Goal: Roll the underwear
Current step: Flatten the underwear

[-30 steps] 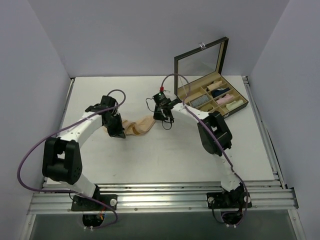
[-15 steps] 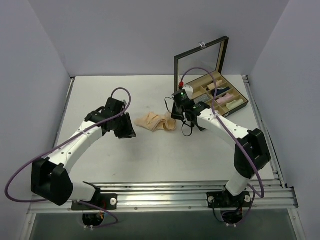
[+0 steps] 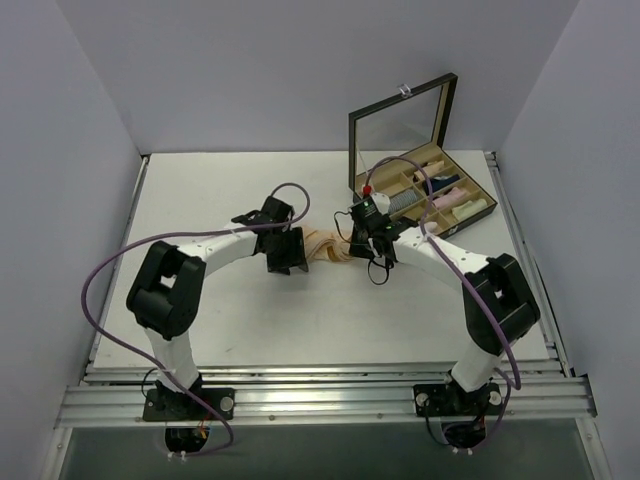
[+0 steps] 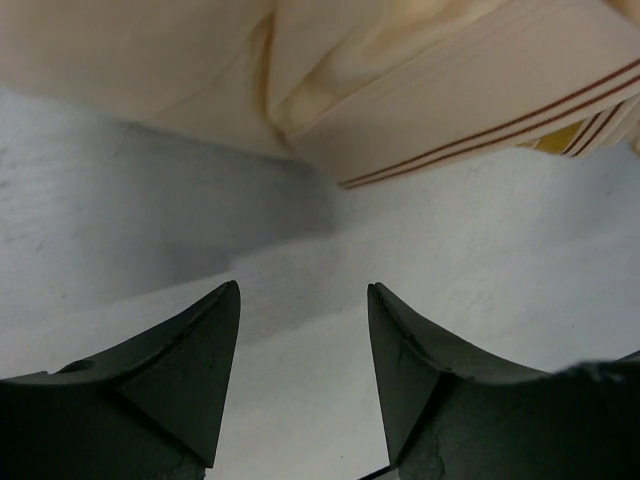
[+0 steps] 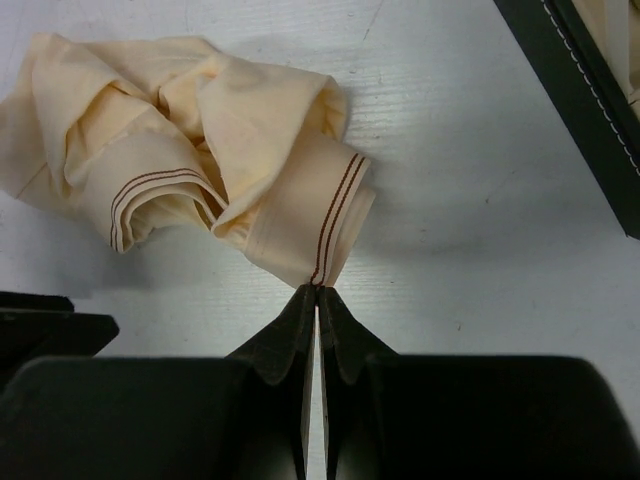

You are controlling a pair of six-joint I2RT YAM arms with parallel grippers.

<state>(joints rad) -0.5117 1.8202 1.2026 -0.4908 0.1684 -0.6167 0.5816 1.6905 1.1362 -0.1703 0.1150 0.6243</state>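
From above, we are seeing the underwear (image 3: 322, 244) lying bunched on the white table (image 3: 220, 310), near its middle, between the two arms. The left gripper (image 3: 290, 254) is hovering just beside its left side, and the right gripper (image 3: 352, 238) is meeting its right side. An open black compartment box (image 3: 470, 226) is standing to the right.

In the left wrist view, the left gripper (image 4: 303, 340) is standing with its jaws spread wide and nothing between them, and the underwear (image 4: 450, 80) is lying just beyond the tips.

In the right wrist view, the right gripper (image 5: 316, 296) is pressing its jaws together, pinching the corner of the underwear (image 5: 200, 130) at its brown-striped band.
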